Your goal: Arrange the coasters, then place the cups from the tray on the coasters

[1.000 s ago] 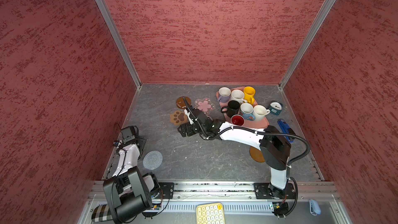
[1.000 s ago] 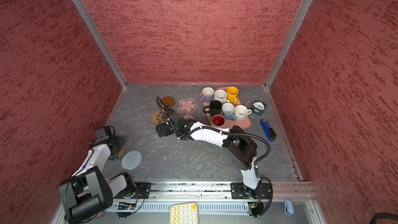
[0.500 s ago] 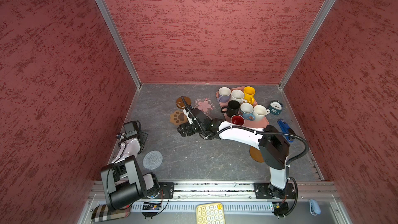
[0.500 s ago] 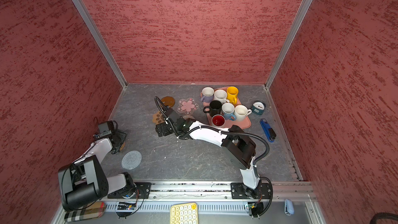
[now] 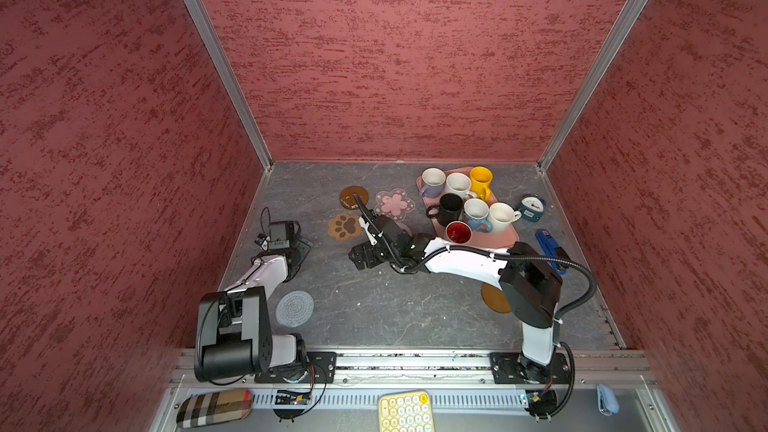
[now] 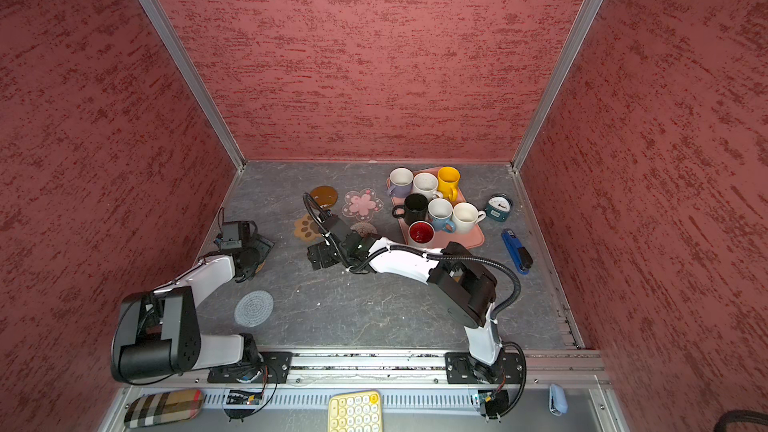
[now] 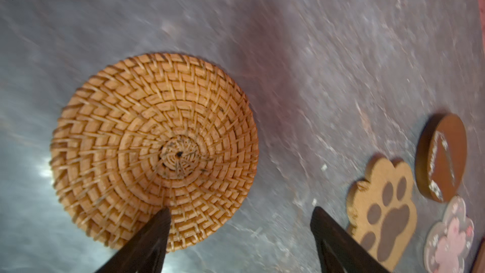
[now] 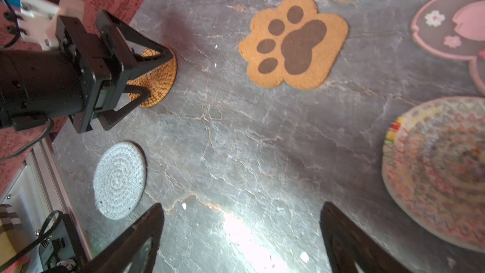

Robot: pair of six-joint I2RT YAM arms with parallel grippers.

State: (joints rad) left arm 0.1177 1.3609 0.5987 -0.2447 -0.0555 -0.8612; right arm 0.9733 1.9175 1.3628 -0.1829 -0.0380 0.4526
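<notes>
Now the tan woven coaster [image 7: 154,151] is seen flat on the desk [image 5: 395,313] by the L wall, directly under the L pincer [image 7: 240,210], whose jaws are spread wide w/ nothing held. One fingertip is over the coaster's rim, the other over bare desk. Contact can't be judged, the L wrist view being blurred. Vs a sec ago, the L arm has been swung away from the rail and further along the wall, and this coaster has shifted along the desk with it, twd the others. Further out, the paw coaster [image 8: 294,43], brown disc [image 5: 353,197] and flower coaster [image 5: 394,204] are grouped mid-desk. The grey woven coaster [image 5: 294,308] lies apart nr the rail. The R pincer [image 8: 240,206], also open & empty, is held above bare desk, approx where it was. All seven cups [image 5: 476,209] are left on the tray [image 5: 494,236]: arranging isn't done yet.
</notes>
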